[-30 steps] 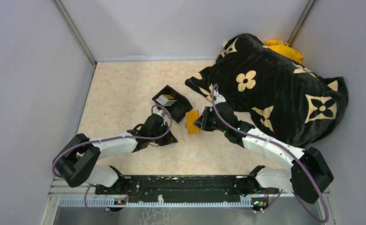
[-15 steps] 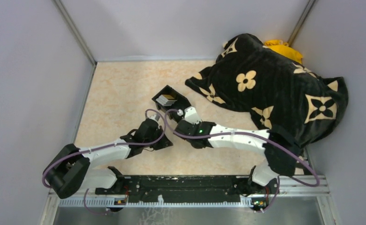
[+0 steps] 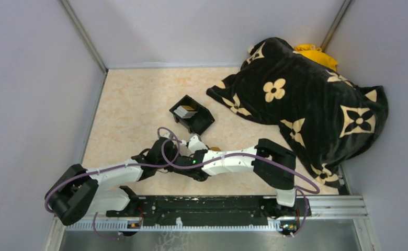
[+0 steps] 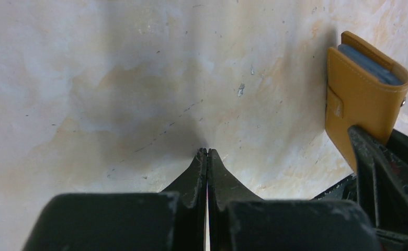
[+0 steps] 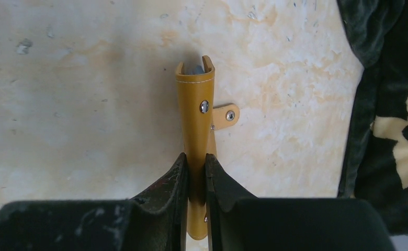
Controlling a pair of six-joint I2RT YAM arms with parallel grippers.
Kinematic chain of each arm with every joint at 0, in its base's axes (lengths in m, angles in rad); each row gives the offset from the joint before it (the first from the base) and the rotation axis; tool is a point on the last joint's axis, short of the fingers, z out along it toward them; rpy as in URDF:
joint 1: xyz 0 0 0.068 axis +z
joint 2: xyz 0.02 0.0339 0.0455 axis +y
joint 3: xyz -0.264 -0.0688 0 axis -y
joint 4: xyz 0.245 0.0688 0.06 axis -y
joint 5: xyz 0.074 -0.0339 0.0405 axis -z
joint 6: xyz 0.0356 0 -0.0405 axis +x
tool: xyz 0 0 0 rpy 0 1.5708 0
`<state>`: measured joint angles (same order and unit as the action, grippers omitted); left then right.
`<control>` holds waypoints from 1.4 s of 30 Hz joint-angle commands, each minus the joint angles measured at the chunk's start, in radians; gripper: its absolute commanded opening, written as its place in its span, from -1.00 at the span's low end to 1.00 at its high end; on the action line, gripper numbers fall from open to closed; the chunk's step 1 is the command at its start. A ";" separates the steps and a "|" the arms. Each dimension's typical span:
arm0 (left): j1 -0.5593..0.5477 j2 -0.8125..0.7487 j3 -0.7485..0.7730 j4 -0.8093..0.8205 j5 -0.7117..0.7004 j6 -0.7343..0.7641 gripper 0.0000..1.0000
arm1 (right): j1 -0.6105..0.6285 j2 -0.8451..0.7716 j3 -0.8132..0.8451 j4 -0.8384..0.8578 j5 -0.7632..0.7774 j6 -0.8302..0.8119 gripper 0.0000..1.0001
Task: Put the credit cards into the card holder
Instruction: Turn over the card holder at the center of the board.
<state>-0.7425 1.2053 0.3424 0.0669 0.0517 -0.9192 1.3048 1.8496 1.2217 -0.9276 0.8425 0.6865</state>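
Observation:
The card holder is an orange-tan wallet, folded, with a snap tab on its side. My right gripper is shut on its near edge and holds it edge-on over the table. In the left wrist view the card holder is at the right, with its blue-grey pockets showing. In the top view only a sliver of the card holder shows beside my right arm. My left gripper is shut and empty, just left of it. The credit cards lie stacked in the black box.
A black blanket with cream flower marks covers the right side of the table, over something yellow at the back. Grey walls close in the left, back and right. Both arms crowd together near the front middle.
My right arm has folded and swung left and toward the near edge, carrying the card holder. My left gripper has drawn back a little toward the near edge.

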 commanded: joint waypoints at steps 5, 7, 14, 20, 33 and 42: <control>0.005 -0.012 -0.019 0.012 -0.012 -0.012 -1.00 | 0.073 0.044 0.087 0.020 -0.075 0.025 -0.39; 0.005 -0.010 -0.019 0.012 -0.010 -0.014 -1.00 | 0.079 0.038 0.086 0.042 -0.101 0.022 -0.24; 0.005 -0.011 -0.020 0.003 -0.017 -0.022 -1.00 | 0.101 -0.026 0.093 0.085 -0.141 0.019 -0.11; 0.005 0.002 -0.008 -0.003 -0.018 -0.036 -1.00 | 0.103 -0.167 0.041 0.163 -0.189 0.011 -0.09; -0.057 0.042 0.099 0.028 -0.006 -0.046 -1.00 | -0.084 -0.500 -0.218 0.357 -0.254 -0.081 -0.09; -0.136 0.150 0.270 0.019 -0.035 0.020 -1.00 | -0.274 -0.645 -0.393 0.518 -0.440 -0.180 -0.14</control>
<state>-0.8505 1.3041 0.5339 0.0761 0.0395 -0.9455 1.0828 1.2652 0.8646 -0.5350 0.5068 0.5667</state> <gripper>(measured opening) 0.005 0.436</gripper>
